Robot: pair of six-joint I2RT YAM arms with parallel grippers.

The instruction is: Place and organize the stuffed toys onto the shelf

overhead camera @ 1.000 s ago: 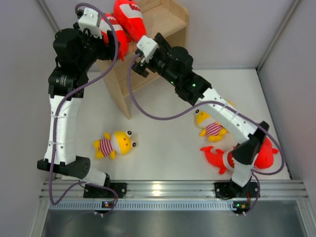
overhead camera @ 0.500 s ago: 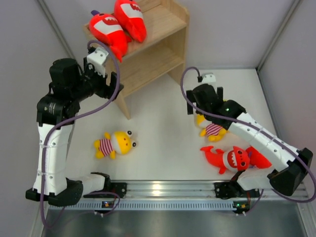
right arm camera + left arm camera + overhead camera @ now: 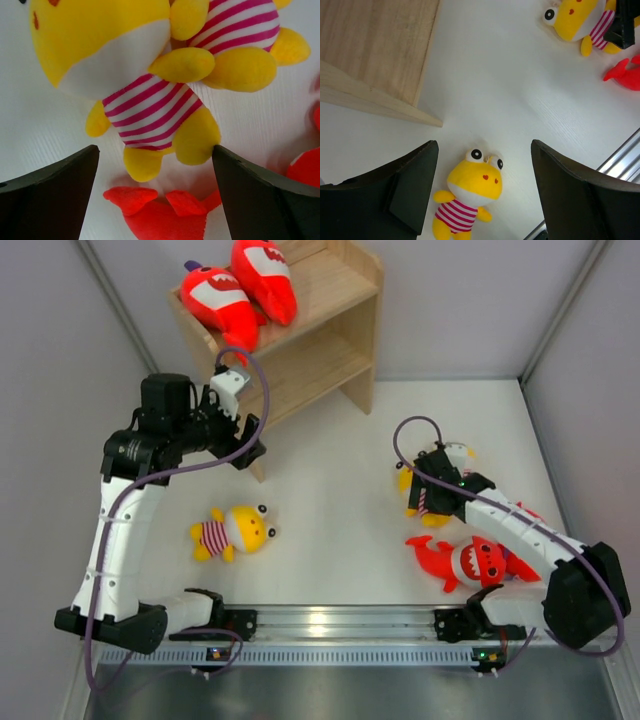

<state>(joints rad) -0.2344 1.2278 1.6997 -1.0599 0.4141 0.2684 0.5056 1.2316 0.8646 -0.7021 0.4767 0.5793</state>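
Since the frame half a second back, both arms are registering movement: my right gripper (image 3: 155, 150) has dropped from a raised position and is now hanging low over the right-hand yellow plush (image 3: 150, 107); my left gripper (image 3: 484, 147) has swung from the left of the shelf (image 3: 335, 295) to the front of its near side panel. The two red sharks (image 3: 215, 300) on the top tier are lying where they were.

Right gripper: jaws are standing wide and holding nothing, with one finger on each side of that plush's feet. The right-hand finger is sitting just beside one foot, and I cannot tell whether it is touching. A second yellow plush (image 3: 240, 30) in the same red-white stripes is lying against the first and overlapping it. The floor shark (image 3: 160, 215) is showing its red tail just below, between my fingers; in the top view it is lying toothy side up just beside my right arm, near the front rail (image 3: 330, 620).

Left gripper: jaws are standing wide and empty, raised above the white table (image 3: 330, 500). A third yellow plush (image 3: 472, 192) is lying face-up on the table beneath, near the panel's foot but apart from it
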